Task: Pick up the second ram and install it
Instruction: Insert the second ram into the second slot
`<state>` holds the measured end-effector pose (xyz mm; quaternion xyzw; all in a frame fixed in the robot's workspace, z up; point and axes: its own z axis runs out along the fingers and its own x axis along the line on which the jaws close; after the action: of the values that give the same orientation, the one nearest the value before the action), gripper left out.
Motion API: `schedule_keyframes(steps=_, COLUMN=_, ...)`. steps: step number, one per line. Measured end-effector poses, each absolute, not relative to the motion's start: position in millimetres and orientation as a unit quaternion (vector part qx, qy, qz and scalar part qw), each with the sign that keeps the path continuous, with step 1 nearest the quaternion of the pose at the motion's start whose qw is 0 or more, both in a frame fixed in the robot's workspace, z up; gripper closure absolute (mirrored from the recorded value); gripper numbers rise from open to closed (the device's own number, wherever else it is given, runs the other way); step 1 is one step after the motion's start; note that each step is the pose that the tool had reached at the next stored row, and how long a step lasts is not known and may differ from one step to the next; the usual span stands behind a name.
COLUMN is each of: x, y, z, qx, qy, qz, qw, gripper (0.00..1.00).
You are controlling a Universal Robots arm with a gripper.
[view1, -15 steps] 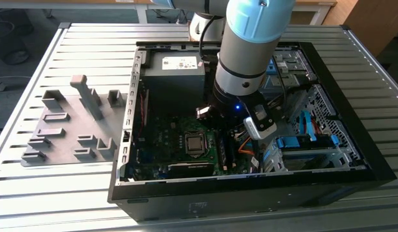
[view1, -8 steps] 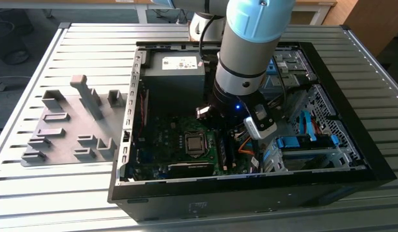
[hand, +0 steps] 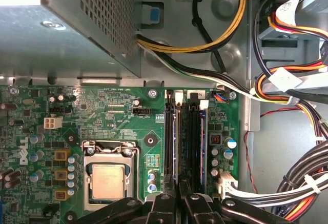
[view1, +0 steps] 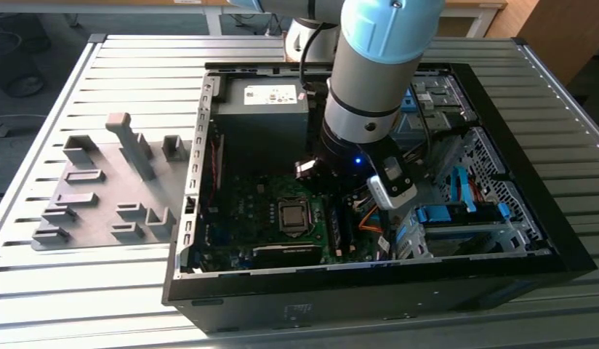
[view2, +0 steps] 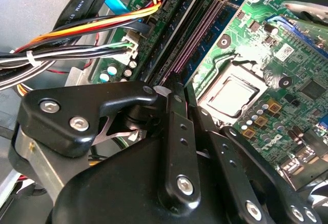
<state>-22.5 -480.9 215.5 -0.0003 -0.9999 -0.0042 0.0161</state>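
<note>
My gripper [hand: 178, 196] hangs low inside the open computer case [view1: 198, 218], over the memory slots [hand: 192, 142] beside the processor socket [hand: 107, 180]. Its black fingers [view2: 174, 116] are drawn together on the second ram [hand: 177, 142]. The stick is seen edge-on as a thin line running along one slot, and the same thin edge [view2: 197, 37] leads away from the fingertips in the second wrist view. In the exterior view the arm's wrist covers most of the gripper [view1: 321, 174], which stands just right of the socket [view1: 293, 216].
The grey power supply [view1: 261, 94] sits close behind the slots. Wire bundles [hand: 297, 183] crowd the side away from the socket. Blue drive-bay clips [view1: 445, 214] lie at the exterior view's right. A grey fixture plate [view1: 105, 196] with blocks rests outside the case.
</note>
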Motion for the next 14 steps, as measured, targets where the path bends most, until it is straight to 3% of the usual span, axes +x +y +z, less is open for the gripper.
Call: schedule_keyframes(steps=14, x=-22.1, y=-481.0, z=214.0, qx=0.005, qy=-1.0, qz=-0.004, qw=0.016, gripper=0.86)
